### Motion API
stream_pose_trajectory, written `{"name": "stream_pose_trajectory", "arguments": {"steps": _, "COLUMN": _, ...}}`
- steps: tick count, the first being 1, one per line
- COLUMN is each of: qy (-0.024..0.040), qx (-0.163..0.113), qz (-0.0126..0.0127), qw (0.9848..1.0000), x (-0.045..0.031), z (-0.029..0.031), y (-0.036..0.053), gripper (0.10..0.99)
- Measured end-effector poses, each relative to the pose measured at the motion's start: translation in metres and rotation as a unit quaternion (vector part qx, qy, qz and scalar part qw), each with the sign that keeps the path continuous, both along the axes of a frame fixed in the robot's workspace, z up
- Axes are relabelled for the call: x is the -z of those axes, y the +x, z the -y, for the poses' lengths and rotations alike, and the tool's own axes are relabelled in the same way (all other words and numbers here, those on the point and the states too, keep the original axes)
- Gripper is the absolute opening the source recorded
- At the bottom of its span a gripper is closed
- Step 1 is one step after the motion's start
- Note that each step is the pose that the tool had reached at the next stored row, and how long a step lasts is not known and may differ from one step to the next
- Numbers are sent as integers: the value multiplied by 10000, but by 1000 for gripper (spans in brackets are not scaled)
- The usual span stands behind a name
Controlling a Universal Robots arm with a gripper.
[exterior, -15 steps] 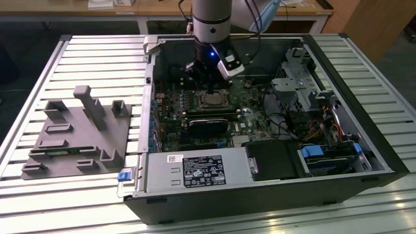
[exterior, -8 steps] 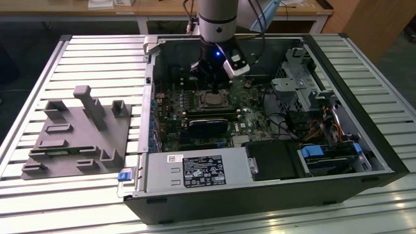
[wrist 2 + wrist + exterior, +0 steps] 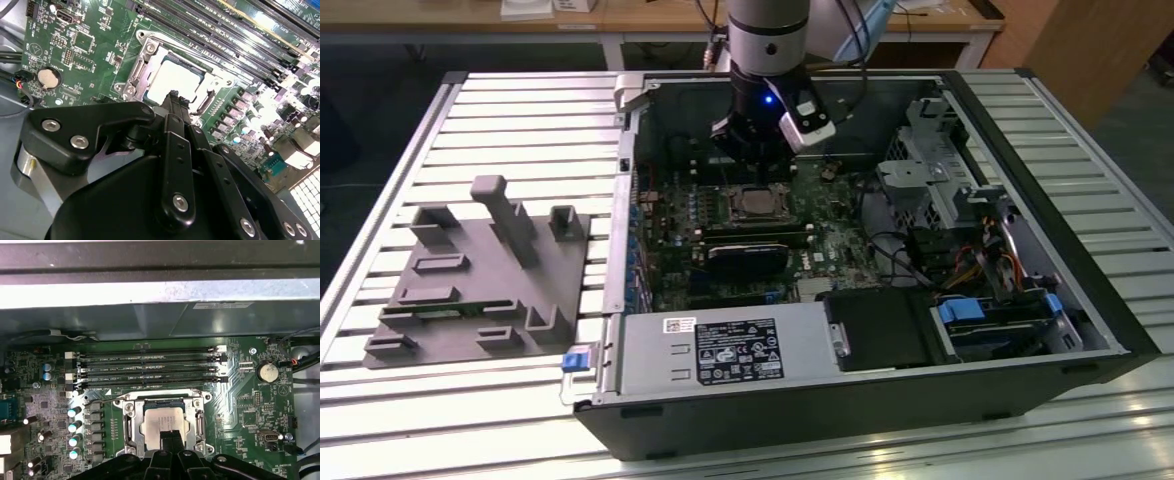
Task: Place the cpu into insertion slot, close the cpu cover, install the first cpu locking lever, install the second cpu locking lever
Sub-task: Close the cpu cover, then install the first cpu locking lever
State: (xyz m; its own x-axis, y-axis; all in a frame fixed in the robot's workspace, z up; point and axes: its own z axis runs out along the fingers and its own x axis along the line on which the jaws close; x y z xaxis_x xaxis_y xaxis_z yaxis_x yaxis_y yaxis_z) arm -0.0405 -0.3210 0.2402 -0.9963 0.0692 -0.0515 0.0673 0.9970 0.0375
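Tool point(image 3: 751, 172) on the arm hangs inside the open computer case point(image 3: 854, 425), which lies on its side on the slatted metal surface point(image 3: 520, 120). In both wrist views its two dark fingers point(image 3: 166, 440) are pressed together with nothing between them, and their tips sit just above one edge of the cpu point(image 3: 156, 421).

The cpu lies flat in the insertion slot point(image 3: 732, 196) on the green board, its pale metal top facing up. The cpu cover point(image 3: 165, 401) looks to be down around it, with the chip showing through its square window. A thin wire lever point(image 3: 105, 401) runs along the socket on the side of the long black memory slots point(image 3: 150, 365); I cannot tell whether it is latched.

A round coin battery point(image 3: 267, 372) sits on the board well apart from the socket. In the exterior view a grey power-supply box point(image 3: 720, 350) fills the near corner of the case, and a grey block with upright pegs point(image 3: 480, 280) rests on the surface at the exterior view's left.
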Motion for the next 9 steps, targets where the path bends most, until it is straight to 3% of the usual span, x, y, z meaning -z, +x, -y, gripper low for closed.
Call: {"name": "stream_pose_trajectory", "arguments": {"steps": 9, "qy": -1, "qx": 0, "qz": 0, "qw": 10000, "x": -3, "z": 0, "y": 0, "gripper": 106}}
